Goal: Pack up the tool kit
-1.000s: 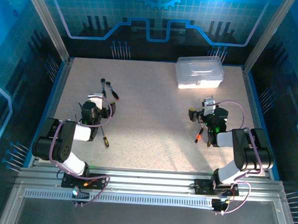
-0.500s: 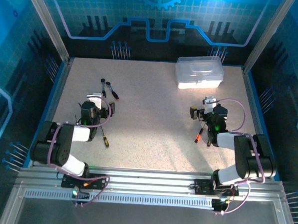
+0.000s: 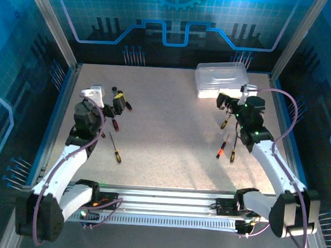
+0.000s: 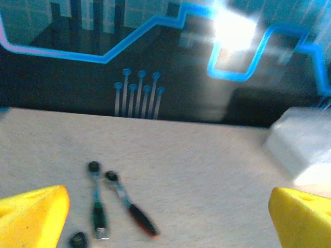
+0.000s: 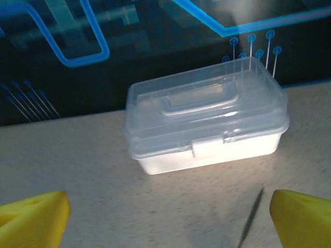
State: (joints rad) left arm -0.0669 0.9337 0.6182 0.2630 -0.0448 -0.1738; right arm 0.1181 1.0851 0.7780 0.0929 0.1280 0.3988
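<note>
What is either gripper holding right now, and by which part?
Nothing is held. The left gripper and the right gripper are both open, fingers spread wide and gripping nothing.

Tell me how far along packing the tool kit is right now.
Nothing looks packed yet. The case sits shut at the far right of the table, latch closed. In hand: nothing; the left claw and right claw are both open and empty, the right one facing the case. Left to do: open the lid, then load the left screwdrivers and right screwdrivers lying loose.
</note>
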